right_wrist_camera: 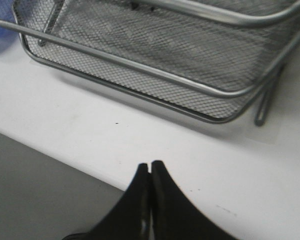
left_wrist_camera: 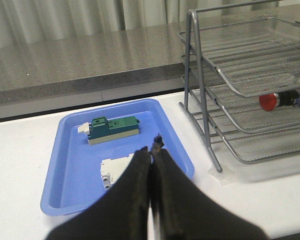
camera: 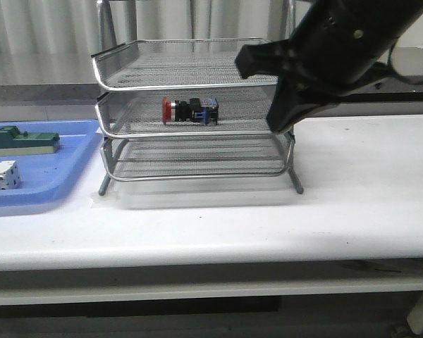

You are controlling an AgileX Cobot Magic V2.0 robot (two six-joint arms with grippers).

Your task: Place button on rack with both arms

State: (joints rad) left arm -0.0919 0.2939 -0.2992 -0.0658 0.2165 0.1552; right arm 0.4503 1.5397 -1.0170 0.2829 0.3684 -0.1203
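- Right arm point(camera: 338, 49) looms nearest the front camera, beside the rack's point(camera: 190, 116) right side.
- Right fingers point(right_wrist_camera: 150, 172) pressed together, empty, above the tabletop point(right_wrist_camera: 90, 130).
- Left fingers point(left_wrist_camera: 152, 155) likewise closed, pointing towards the blue tray point(left_wrist_camera: 65, 165).
- Button point(camera: 190, 110) lies on the rack's middle tier.

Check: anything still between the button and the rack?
Nothing visible. The button already lies on the middle tier of the rack. Both tools, left and right, are shut, empty and clear of it.
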